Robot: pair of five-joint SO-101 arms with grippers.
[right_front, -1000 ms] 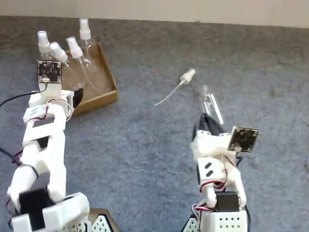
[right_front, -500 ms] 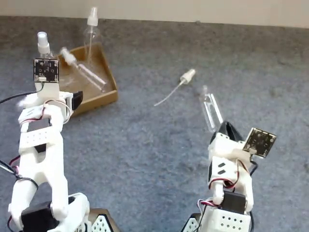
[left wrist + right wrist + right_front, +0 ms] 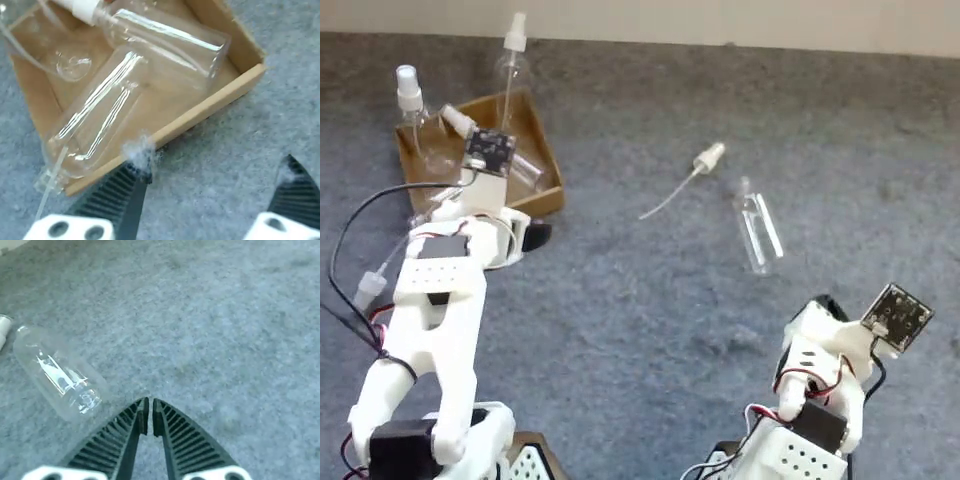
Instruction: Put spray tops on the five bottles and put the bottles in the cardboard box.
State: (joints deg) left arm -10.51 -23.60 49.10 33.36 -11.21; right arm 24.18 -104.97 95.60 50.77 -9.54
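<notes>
**A:** Where has the left gripper got to?

**B:** It has backed out of the cardboard box. A second ago it was up over the box among the bottles. Now it hangs just outside the near wall, jaws wide open and empty.

**A:** And the bottles there?

**B:** They were bunched together before and have since come apart. One lying bottle rests on the box floor beside a second lying bottle. An upright bottle stands at the far left corner. A tall bottle stands at the far edge, and I cannot tell whether it is inside.

**A:** The right side?

**B:** The right gripper has its jaws pressed together on nothing. It has drawn back towards its base. A second ago it sat at the end of the uncapped bottle and now it is well apart from it. That bottle has not shifted on the grey worktop. The loose spray top still lies near its neck, not touching.
</notes>
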